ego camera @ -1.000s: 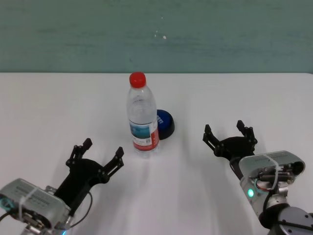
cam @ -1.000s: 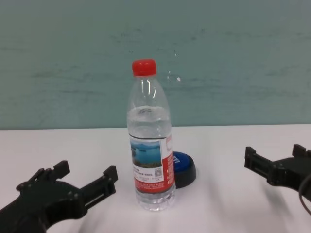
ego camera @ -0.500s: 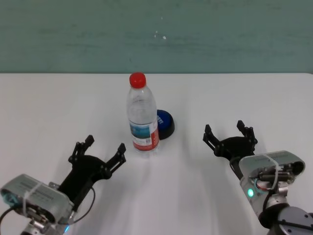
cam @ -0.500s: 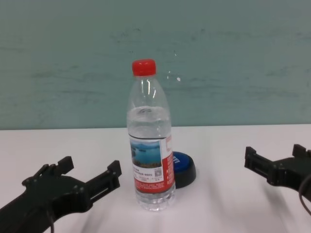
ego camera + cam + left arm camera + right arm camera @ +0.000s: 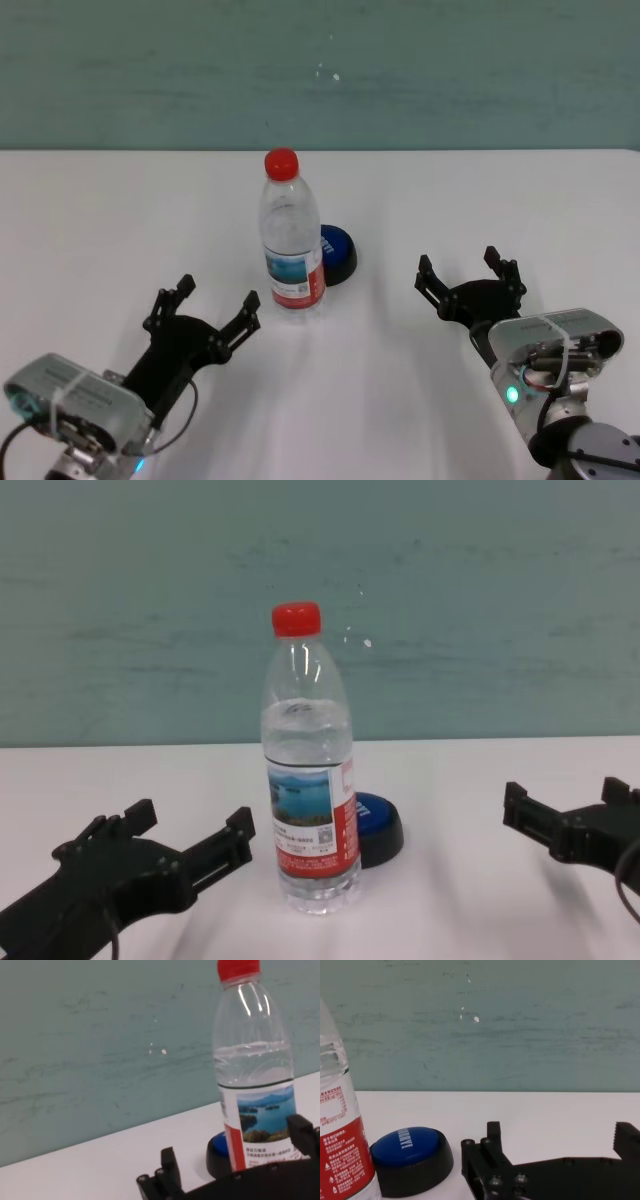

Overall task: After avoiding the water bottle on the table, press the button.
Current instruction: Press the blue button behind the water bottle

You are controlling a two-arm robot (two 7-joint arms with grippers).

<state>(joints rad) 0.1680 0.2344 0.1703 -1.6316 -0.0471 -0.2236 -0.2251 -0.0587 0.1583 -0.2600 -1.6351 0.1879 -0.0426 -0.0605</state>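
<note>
Button (image 5: 336,252): blue dome on black base, sitting on the white counter (image 5: 90,220), directly behind the water bottle (image 5: 292,240) and a little toward the robot's right. From the chest view the bottle covers the button's left part; the two look touching or very nearly so, cannot tell which. Dome not depressed by anything; nothing in contact with it.

Water bottle: upright, red cap on, partly filled, undisturbed.

Left end effector (image 5: 200,313): fingers spread wide, grasping nothing, low over the counter just short of the bottle on its left-front side. Left wrist view shows the bottle filling the line toward the button, label facing the camera.

Right end effector (image 5: 468,274): also spread and empty, near the counter, well apart from the button on its right side. Right wrist view has a clear line to the dome, the bottle standing only at the edge of that picture.

Progress, as judged: early. Avoidance not yet accomplished, press not yet made. The whole contact step remains. The left side's straight path is blocked by the bottle; it would need to go around or over.
</note>
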